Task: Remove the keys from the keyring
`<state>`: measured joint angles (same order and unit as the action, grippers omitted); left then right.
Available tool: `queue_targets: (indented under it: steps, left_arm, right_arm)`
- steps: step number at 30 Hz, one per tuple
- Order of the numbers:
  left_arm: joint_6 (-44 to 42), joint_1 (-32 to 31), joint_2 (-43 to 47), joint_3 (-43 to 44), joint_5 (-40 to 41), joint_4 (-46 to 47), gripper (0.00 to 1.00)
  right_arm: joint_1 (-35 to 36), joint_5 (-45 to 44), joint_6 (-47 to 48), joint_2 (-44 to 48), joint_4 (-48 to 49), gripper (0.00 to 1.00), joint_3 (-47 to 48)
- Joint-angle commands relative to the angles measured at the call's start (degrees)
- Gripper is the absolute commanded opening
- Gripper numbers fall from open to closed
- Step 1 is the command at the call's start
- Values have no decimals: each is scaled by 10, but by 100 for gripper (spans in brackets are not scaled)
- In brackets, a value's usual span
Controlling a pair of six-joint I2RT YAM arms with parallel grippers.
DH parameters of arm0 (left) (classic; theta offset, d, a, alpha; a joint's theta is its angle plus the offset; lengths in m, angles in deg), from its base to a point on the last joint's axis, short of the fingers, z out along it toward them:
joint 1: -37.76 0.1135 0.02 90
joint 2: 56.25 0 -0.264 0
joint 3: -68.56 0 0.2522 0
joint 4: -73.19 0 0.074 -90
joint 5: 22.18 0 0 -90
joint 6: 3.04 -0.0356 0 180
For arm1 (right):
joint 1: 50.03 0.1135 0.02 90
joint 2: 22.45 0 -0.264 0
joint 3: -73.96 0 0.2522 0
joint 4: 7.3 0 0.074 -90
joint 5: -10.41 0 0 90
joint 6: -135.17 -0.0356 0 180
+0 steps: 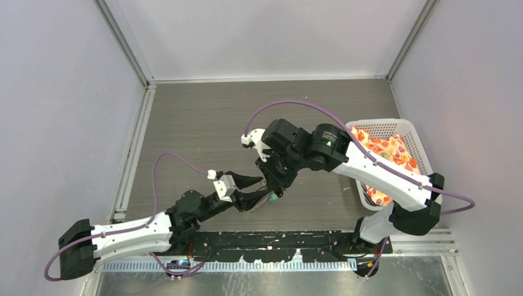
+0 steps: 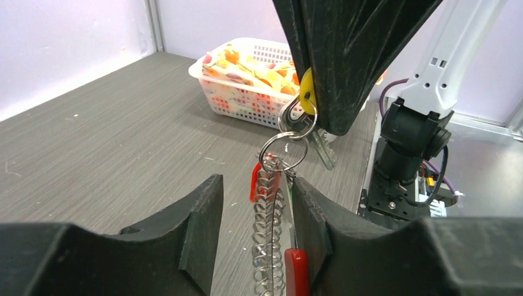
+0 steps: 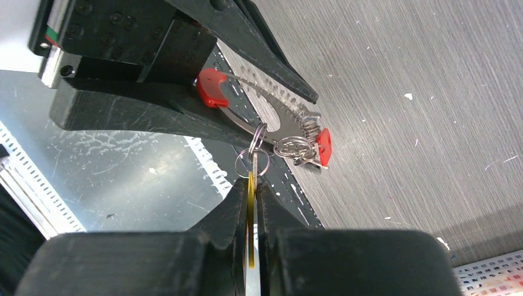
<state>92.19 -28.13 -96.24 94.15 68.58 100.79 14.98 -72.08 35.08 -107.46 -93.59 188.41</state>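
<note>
On the grey table [image 1: 203,123], the white basket [image 1: 379,122] of patterned cloth serves as the marker, and both arms work to its left. The right arm [image 1: 382,176] rises beside the basket, crosses over its near left corner and bends its wrist down and back toward the bases. The left arm [image 1: 132,231] lies low and stretched, reaching toward the basket from well to its left. They meet nose to nose, I judge so that one can anchor while the other pulls. The left gripper [image 2: 256,185] is closing around the keyring [image 2: 268,228], with the coil running lengthwise between its jaws and lifted off the table, well left of the basket. The right gripper [image 3: 251,188] is pinched tight on the yellow-tagged key [image 2: 306,92], on the basket side of the coil. Holding the tag leaves the small split rings [image 2: 284,151] and a bare metal blade [image 2: 324,151] hanging free between the two grippers, probably so the link can be worked along the wire. A red tag [image 2: 296,271] sits deep in the left jaws.
</note>
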Motion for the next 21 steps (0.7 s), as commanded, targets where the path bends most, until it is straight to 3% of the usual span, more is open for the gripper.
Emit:
queue_targets:
  steps: [1,21]
  left_arm:
    - [-21,-4,2,21,26,28,45]
    - [-33,-20,-11,23,32,72,38]
  right_arm:
    - [6,-8,-10,5,2,1,37]
    - [11,-7,-18,-12,-1,1,51]
